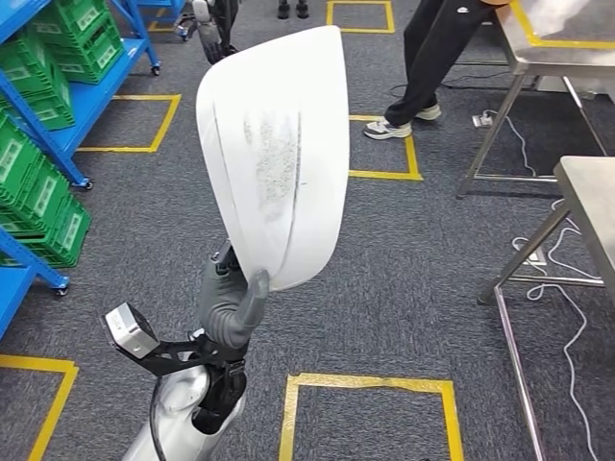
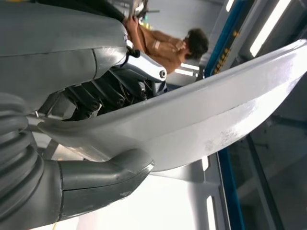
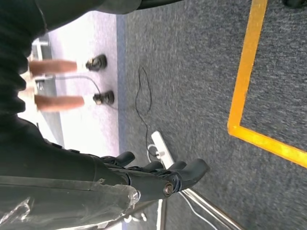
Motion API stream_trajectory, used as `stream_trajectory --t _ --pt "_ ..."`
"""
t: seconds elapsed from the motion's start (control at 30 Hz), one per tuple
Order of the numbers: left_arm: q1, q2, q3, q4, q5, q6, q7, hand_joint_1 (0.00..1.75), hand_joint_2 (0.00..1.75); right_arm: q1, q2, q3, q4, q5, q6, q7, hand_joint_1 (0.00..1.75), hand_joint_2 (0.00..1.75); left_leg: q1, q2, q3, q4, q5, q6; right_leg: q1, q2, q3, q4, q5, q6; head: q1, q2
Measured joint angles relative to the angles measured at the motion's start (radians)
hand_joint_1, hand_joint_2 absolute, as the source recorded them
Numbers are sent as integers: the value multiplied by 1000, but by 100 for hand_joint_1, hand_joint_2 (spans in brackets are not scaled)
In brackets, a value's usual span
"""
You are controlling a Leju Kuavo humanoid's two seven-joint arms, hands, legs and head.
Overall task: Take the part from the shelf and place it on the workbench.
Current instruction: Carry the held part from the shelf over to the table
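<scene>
Above the grey carpet (image 1: 406, 279), at the middle of our head view, we see the part (image 1: 279, 154): a big white curved shell, rounded at its upper end, with a scuffed grey patch on its face. It is held up in the air, off any surface, its lower edge resting in the left hand (image 1: 231, 305). The grey thumb (image 1: 254, 293) presses against that lower rim from the front, and the hand grips the shell there. From the left wrist camera we see the same hold close up: the thumb (image 2: 108, 179) lies along one side of the white shell (image 2: 217, 115) and the darker fingers (image 2: 108, 93) sit on the other side, so the rim is pinched between them.

The right hand (image 3: 159, 175) hangs over the carpet with its dark fingers stretched out nearly straight and nothing in them. Beneath it we see a white power strip (image 3: 162, 147) with a thin cable on the floor.

Blue shelves (image 1: 94, 91) with green bins (image 1: 43, 197) stand at the left of the head view. Steel workbenches (image 1: 587, 197) stand at the right, well apart from the part. A person (image 1: 428, 58) in dark trousers stands at the top, near yellow floor tape (image 1: 370, 384).
</scene>
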Motion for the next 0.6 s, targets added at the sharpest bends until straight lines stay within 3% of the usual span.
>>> stream_trajectory --t 0.07,0.1,0.13,0.2,0.27,0.33,0.37,0.4,0.5,0.53,0.6 --pt "-1 -1 0 2 0 -2 1 175 175 1 0 0 0 0 3 0 0 175 0 -20 17 -42 2 5 -2 20 -9 -2 5 13 -1 0" --pt "-1 -2 0 4 0 -3 2 175 175 3 0 0 0 1 4 0 0 175 0 -10 17 -45 3 11 -5 27 -13 -4 7 20 -1 0" --pt "-1 -3 -1 5 0 -3 3 175 175 6 0 -1 0 1 5 1 0 175 -1 0 19 -47 5 17 -5 18 -17 -3 6 24 0 0" --pt "-2 -4 -1 6 0 -4 3 175 175 8 0 -1 0 1 6 2 0 175 0 26 22 -52 8 31 -2 -36 -45 50 -28 32 5 0" --pt "-2 -4 0 8 0 -4 4 175 175 5 0 -1 0 1 6 3 0 175 -4 53 23 -52 6 39 1 -90 -108 183 -98 37 10 0" --pt "-2 -3 0 12 0 -4 4 175 175 3 0 -1 0 1 6 3 0 175 -6 81 24 -52 5 40 0 -100 -155 288 -136 40 10 0" --pt "-2 -3 0 13 0 -4 4 175 175 4 0 -1 0 2 6 3 0 175 -6 93 25 -52 3 39 0 -103 -150 285 -126 40 10 0" --pt "-2 -2 0 14 0 -4 4 175 175 4 0 -1 0 2 6 3 0 175 -6 105 28 -52 1 38 0 -108 -123 239 -100 40 10 0" --pt "-2 -2 0 15 0 -4 4 175 175 2 -1 -1 0 6 6 3 0 175 -12 133 38 -48 -10 25 4 -156 -7 42 -24 31 9 0" --pt "-3 -2 1 15 0 -4 4 175 175 1 -1 -1 0 6 6 3 0 175 -15 140 40 -47 -12 20 6 -164 8 15 -18 26 7 0" --pt "-3 -2 1 15 0 -4 4 175 175 0 -1 -1 0 7 6 3 0 175 -16 155 42 -48 -14 12 9 -149 6 8 -17 13 3 0"
